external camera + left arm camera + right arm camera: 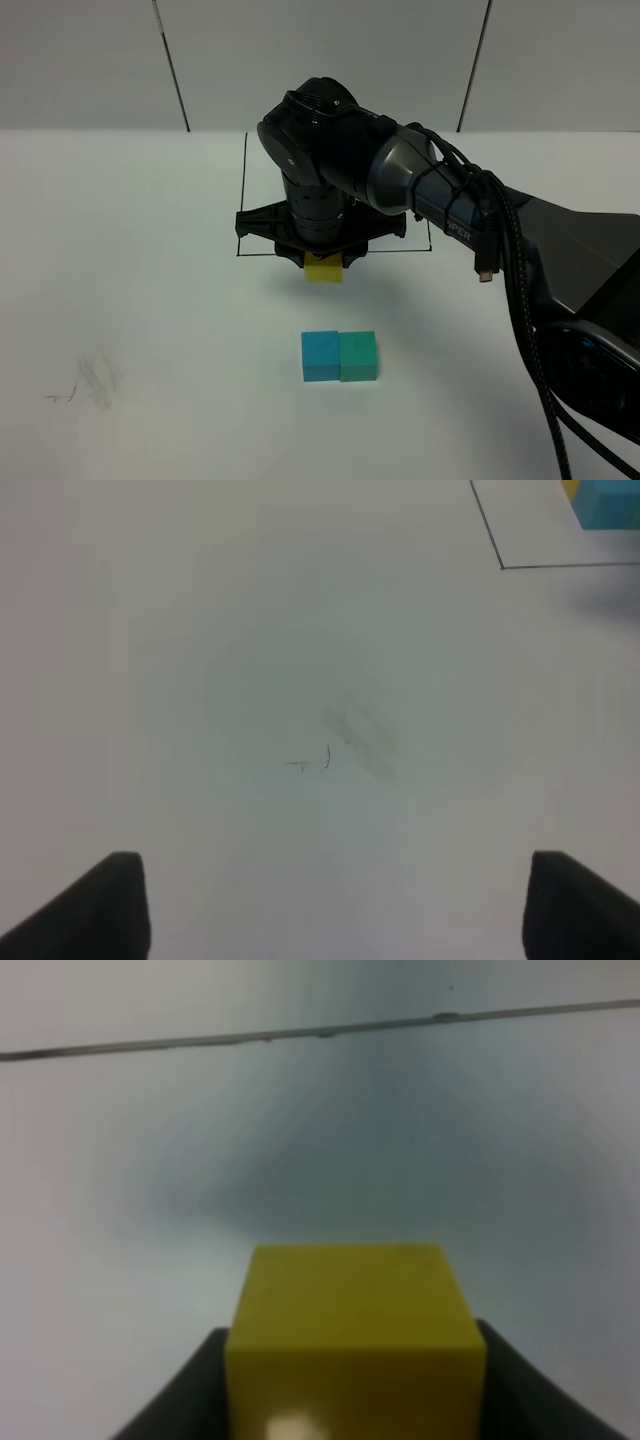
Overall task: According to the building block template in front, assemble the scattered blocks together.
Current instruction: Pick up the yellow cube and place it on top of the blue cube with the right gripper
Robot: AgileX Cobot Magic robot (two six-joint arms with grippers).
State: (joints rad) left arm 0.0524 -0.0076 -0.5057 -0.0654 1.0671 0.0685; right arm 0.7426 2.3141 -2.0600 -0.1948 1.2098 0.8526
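Evidently the right gripper (pixel 322 262) gripped the yellow cube (pixel 350 1330) behind the joined blue cube (pixel 320 356) and teal cube (pixel 358 356), likely to finish the L; the left gripper (pixel 335 910) hung spread and empty, well left of them

The counter (pixel 120 300) is smooth, matt white, with no grain or weave showing. The yellow cube (pixel 323 272) has flat, matt faces, though the right wrist view catches one small bright spot low on its front; I can't tell its material. Just in front of it, the blue cube (pixel 321 357) and green cube (pixel 358 356) look equally smooth and dull. Above the yellow cube, the right arm (pixel 320 140) wears a glossy black, plastic-looking shell, then a grey sleeve with a satin, metallic sheen. Its cables (pixel 520 300) have a dull, rubbery black sheath. Well aside from the yellow cube, a grey smudge (pixel 95 385) like rubbed pencil mars the counter. The left fingers (pixel 110 900) are matt black.
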